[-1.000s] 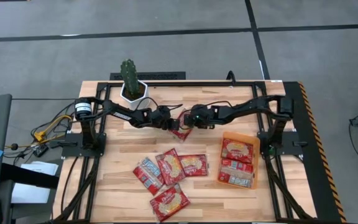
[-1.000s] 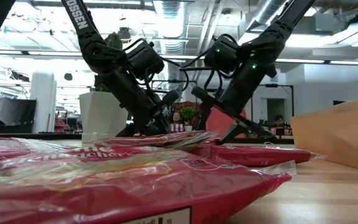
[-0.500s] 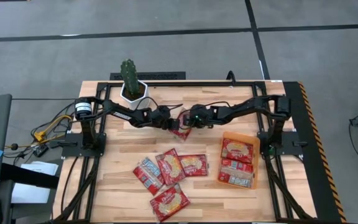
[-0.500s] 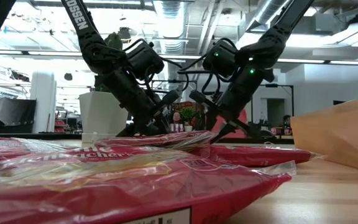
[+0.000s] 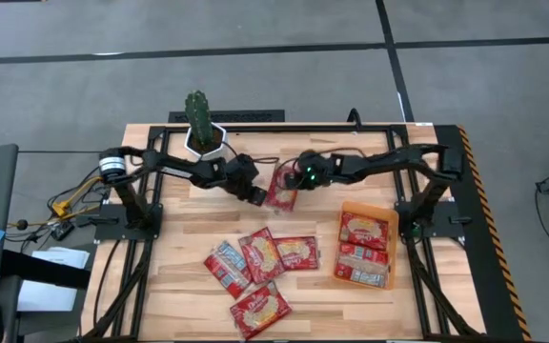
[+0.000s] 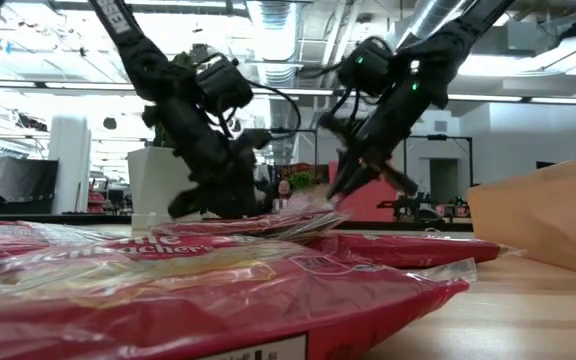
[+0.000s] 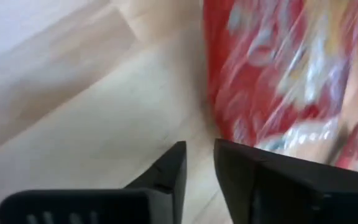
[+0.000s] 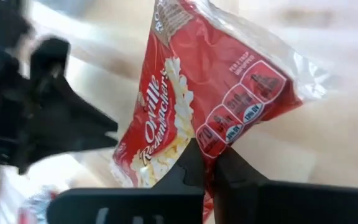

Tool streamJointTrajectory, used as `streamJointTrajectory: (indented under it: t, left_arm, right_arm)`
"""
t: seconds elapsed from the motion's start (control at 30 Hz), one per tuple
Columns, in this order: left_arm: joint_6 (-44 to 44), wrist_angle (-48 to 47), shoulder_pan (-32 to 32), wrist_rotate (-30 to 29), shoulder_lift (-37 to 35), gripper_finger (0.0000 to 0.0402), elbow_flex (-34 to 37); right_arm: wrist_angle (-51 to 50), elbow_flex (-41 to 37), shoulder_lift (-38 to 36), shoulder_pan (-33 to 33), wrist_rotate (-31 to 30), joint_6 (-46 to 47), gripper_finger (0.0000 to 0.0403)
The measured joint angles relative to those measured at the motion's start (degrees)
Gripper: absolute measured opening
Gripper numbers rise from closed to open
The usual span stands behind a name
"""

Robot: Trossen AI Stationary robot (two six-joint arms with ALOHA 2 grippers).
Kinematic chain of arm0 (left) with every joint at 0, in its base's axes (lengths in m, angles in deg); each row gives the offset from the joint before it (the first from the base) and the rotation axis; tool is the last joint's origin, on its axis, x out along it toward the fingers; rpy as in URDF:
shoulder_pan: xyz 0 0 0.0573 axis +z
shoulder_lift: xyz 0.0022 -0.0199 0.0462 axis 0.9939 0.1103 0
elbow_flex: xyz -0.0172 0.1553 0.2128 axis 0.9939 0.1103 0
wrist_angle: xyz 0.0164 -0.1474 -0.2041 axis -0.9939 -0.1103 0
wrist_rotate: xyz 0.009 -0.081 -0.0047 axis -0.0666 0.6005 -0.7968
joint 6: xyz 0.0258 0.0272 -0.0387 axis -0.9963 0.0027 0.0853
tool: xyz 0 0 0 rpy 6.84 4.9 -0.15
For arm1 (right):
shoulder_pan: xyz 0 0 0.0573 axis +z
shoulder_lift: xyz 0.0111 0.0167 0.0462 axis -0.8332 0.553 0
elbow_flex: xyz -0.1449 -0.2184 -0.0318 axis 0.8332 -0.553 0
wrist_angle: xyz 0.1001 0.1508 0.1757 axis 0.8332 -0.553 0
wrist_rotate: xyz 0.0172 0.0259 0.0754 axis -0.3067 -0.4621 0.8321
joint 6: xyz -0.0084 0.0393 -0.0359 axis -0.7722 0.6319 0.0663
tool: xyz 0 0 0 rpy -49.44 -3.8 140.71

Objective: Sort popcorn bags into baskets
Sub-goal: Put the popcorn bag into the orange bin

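Table: wooden, loose bags left for sorting.
Right gripper: pinched on popcorn bag, lifted for orange tray.
Left gripper: slightly parted, nothing gripped.

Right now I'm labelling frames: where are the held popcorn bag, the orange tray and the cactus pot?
held popcorn bag [image 8: 185, 106]: right wrist view, its printed front.
orange tray [image 5: 388, 217]: high view, its right rim.
cactus pot [image 5: 194, 145]: high view, its white rim.

The left gripper shows its two dark fingers a narrow gap apart, with nothing between them. Just beyond the fingertips hangs a red popcorn bag in shiny wrap, blurred. Beneath lies the pale wooden table.
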Motion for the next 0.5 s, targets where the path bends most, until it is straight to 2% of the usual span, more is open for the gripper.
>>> streamJointTrajectory:
  t: [0.07, 0.2, 0.5]
  left_arm:
    - [-1.93, -3.48, 0.38, 0.70, -3.01, 0.0093, -0.05]
    - [-5.43, -8.90, 0.67, 1.21, -8.13, 0.0124, -0.13]
    - [-9.75, -9.62, 0.67, -0.24, -14.24, 0.0149, -0.28]
  right_arm:
    - [-2.01, 0.08, -3.10, -1.26, 0.19, -2.56, 0.0016]
    - [-9.81, 0.08, -10.31, -4.02, 4.78, -12.57, 0.0019]
    - [-32.58, 0.19, -30.69, -8.44, 18.46, -38.49, 0.0011]
